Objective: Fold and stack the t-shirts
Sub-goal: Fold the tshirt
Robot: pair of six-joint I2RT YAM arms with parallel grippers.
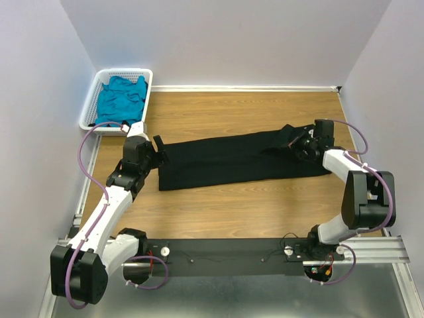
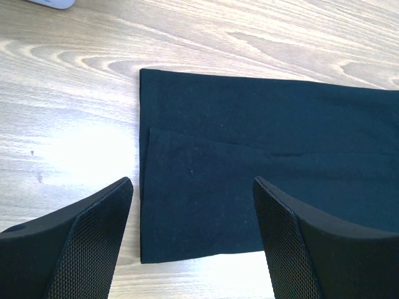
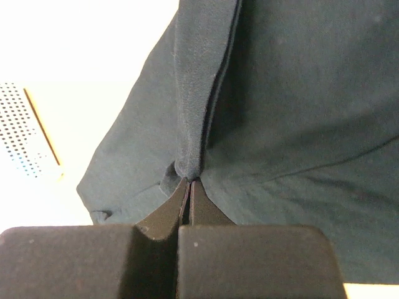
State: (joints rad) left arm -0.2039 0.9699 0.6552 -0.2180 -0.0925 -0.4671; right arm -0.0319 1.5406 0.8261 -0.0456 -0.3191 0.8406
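Observation:
The black t-shirt [image 1: 232,159] lies folded into a long strip across the wooden table. At its left end my left gripper [image 1: 159,151] hovers open; in the left wrist view the gripper [image 2: 192,180] straddles the shirt's near corner [image 2: 206,212] with nothing between its fingers. My right gripper [image 1: 293,142] is at the strip's right end. In the right wrist view it [image 3: 189,181] is shut on a raised ridge of the black cloth [image 3: 193,124]. The teal-blue t-shirt [image 1: 122,98] sits crumpled in the basket.
The white slotted basket [image 1: 126,71] stands at the back left corner against the wall. Bare wood table [image 1: 265,199] lies in front of and behind the black strip. Walls close in the left, back and right sides.

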